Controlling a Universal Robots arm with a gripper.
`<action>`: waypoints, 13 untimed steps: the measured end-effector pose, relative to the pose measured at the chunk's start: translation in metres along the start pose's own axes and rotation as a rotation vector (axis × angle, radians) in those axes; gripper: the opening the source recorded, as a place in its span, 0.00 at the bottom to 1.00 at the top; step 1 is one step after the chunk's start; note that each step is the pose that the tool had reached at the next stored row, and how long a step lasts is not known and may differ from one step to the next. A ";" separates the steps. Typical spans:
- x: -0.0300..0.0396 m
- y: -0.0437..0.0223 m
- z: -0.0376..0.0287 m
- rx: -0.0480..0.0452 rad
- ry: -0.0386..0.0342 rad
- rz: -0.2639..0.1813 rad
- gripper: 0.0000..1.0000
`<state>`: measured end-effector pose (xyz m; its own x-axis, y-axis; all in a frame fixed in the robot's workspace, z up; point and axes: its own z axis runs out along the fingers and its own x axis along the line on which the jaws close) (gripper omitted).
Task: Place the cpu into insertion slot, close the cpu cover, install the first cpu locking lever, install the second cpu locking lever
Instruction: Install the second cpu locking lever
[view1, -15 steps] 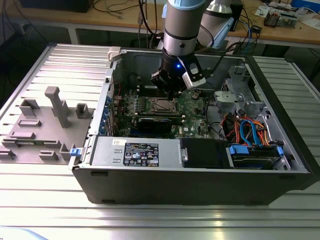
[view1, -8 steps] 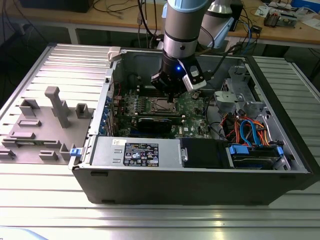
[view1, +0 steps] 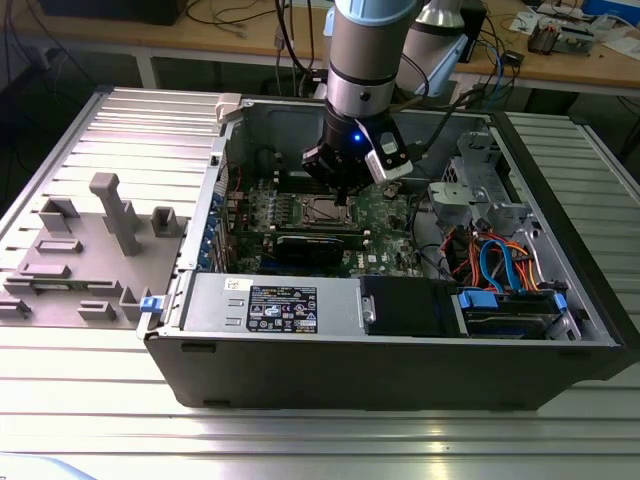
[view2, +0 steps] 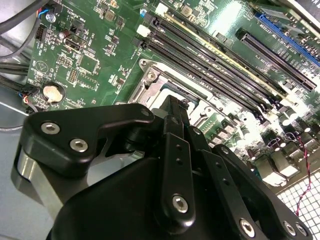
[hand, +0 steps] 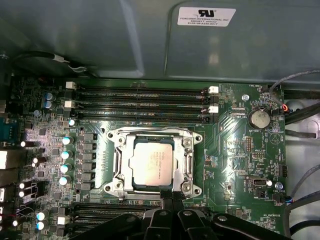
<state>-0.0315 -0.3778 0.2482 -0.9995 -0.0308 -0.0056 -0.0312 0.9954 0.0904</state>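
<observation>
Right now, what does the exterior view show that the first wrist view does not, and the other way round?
Exterior view adds: the arm, the open computer case, blue cables. First wrist view adds: the cpu lying in the insertion slot, framed by the cpu cover; a coin battery. Both share: the green board and the end effector beside the slot.

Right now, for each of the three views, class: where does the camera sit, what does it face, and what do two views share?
Exterior view: off the arm, above the open case, facing the tool.
First wrist view: on the arm, facing the cpu in the cpu cover.
Second wrist view: on the arm, behind the black linkage.
Both wrist views share the memory slots.
</observation>
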 end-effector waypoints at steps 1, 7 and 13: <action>0.0000 0.0000 0.0000 0.0000 0.0000 0.000 0.11; 0.0001 -0.0061 -0.0004 -0.0023 0.0001 0.000 0.11; 0.0033 -0.0102 0.0004 -0.0193 0.0002 0.000 0.11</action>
<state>-0.0345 -0.3880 0.2468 -0.9995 -0.0308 -0.0054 -0.0312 0.9935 0.1097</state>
